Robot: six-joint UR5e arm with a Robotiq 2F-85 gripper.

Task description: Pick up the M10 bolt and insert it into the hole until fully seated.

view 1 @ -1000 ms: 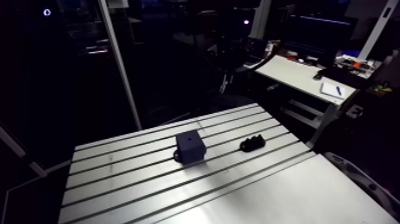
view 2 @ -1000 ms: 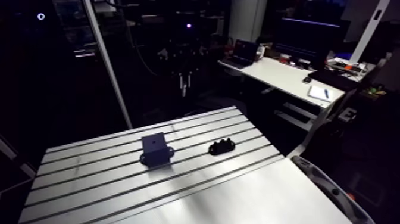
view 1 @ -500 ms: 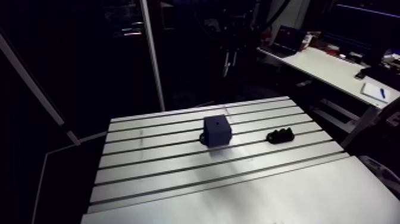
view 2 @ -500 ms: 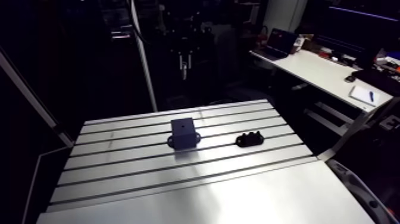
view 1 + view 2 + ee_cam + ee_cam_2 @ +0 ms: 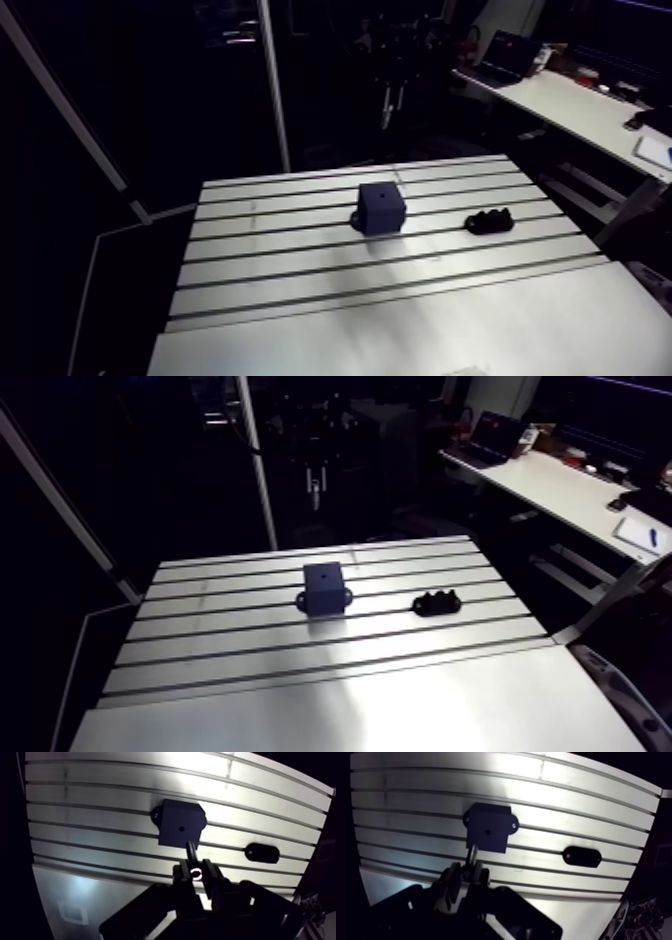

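In the wrist view my gripper point(image 5: 194, 869) is shut on the M10 bolt point(image 5: 190, 851). The bolt's thin shank sticks out ahead of the fingertips. It points toward the dark blue block point(image 5: 180, 827), which has a small round hole point(image 5: 180, 829) in its top face. The bolt tip hangs above the block's near edge, well clear of it. In the arm view the block point(image 5: 381, 207) stands on the slotted table point(image 5: 300, 290), in the middle of its far half. The gripper point(image 5: 388, 70) shows dark and high above the table's far edge.
A low black holder point(image 5: 488, 220) lies to the right of the block on the same slotted strip and also shows in the wrist view point(image 5: 262, 853). A smooth plate point(image 5: 420, 335) covers the table's near part. A slanted pole point(image 5: 275, 90) stands behind the table.
The whole arm view has shifted and turned, so the camera moved. The block and the black holder keep their places on the table.
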